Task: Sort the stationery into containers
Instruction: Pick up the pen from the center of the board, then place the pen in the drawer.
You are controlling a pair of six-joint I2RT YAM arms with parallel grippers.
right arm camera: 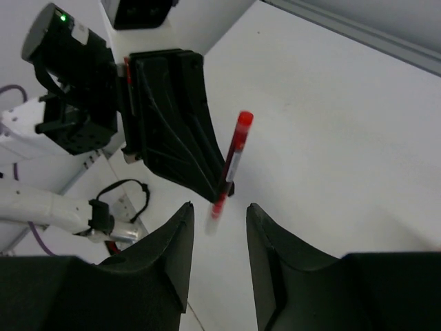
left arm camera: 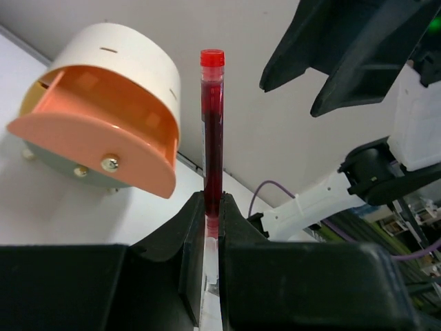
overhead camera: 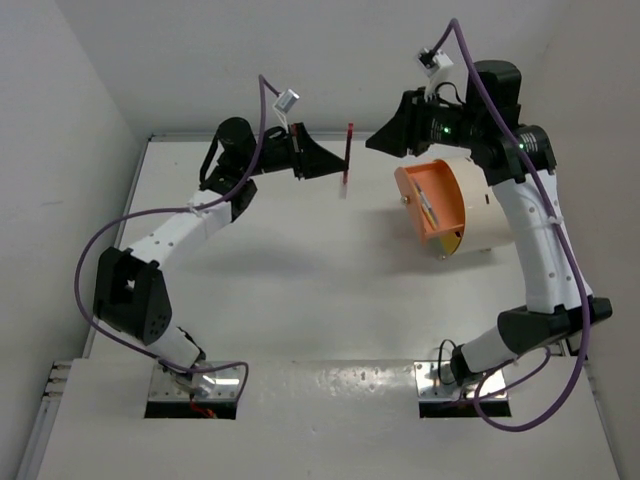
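A red pen [overhead camera: 347, 155] with a clear end stands upright above the table's far middle, and my left gripper [overhead camera: 338, 165] is shut on its lower part. In the left wrist view the pen [left arm camera: 212, 131] rises straight out of the closed jaws of my left gripper [left arm camera: 212, 210]. My right gripper [overhead camera: 378, 140] hangs just right of the pen, open and empty. In the right wrist view the pen [right arm camera: 233, 158] lies just beyond the open right gripper [right arm camera: 219, 214]. The cream drum container [overhead camera: 480, 205] has its orange drawer [overhead camera: 430, 200] slid out, with a thin pen-like item [overhead camera: 427, 203] inside.
The container [left arm camera: 117, 89] rests on the table at the right, under my right arm. White walls close in on the left, the back and the right. My left arm's purple cable [overhead camera: 100, 250] loops over the table's left edge.
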